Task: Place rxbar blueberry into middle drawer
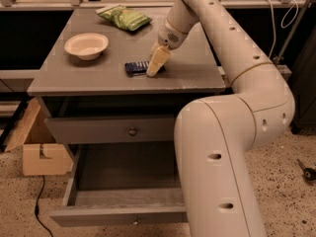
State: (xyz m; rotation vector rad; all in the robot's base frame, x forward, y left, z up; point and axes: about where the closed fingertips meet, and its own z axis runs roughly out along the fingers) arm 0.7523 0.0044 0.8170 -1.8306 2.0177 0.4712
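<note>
The rxbar blueberry (135, 67), a small dark-blue wrapper, lies flat on the grey cabinet top (98, 75) near its front middle. My gripper (154, 63) comes down from the upper right, its tan fingertips at the bar's right end and hiding that end. The middle drawer (123, 201) is pulled open below, with a plain grey inside and a small knob on its front. My arm's large white body covers the drawer's right part.
A white bowl (86, 45) stands at the left of the top. A green snack bag (124, 17) lies at the back. The upper drawer (111, 130) with a dark knob is closed. A cardboard box (39, 149) sits on the floor at left.
</note>
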